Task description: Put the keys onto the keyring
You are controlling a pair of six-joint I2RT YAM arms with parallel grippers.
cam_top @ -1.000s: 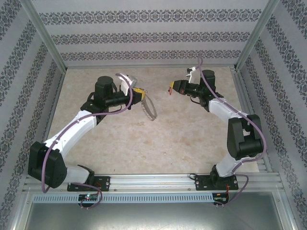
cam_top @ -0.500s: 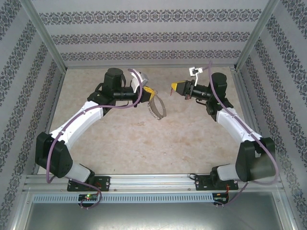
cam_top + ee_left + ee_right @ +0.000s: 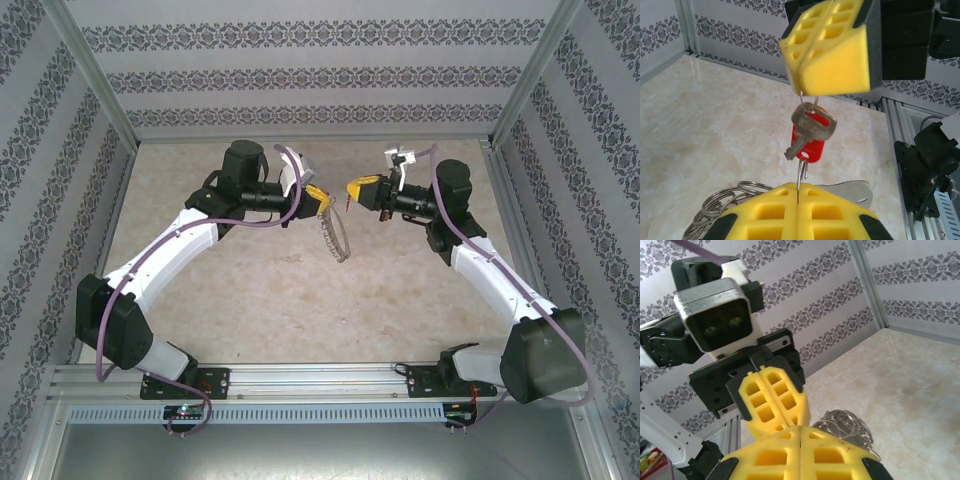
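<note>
Top: two white-and-black arms over a beige marbled table [image 3: 300, 300]. Left gripper [image 3: 318, 197] and right gripper [image 3: 353, 188] sit nose to nose, nearly touching, above the far half of the table, roughly midway between its left and right edges. Both have yellow tips. One keyring [image 3: 336, 238], a thin floppy grey loop fringed with small metal bits, hangs from the left gripper down toward the table.

Left wrist: own two yellow pads are pressed together, with a thin wire loop pinched in the seam. The pads are blocky, with square grid pockets and black backing. Several overlapping thin silvery rings of the keyring spill out at lower left; count not readable. A flat silvery tab lies just right of the seam. The right gripper is above, pads together, clamping a fine wire. One key [image 3: 814, 150] hangs from that wire between the two grippers: dull silvery metal, head included, with a separate flat red plastic tag behind. Its lower end is just above the pinched wire loop; can't tell if they touch.

Right wrist: own pads closed, a small gap away from the left gripper's closed pads. Silvery rings bunch just right of the left gripper's pads.
</note>
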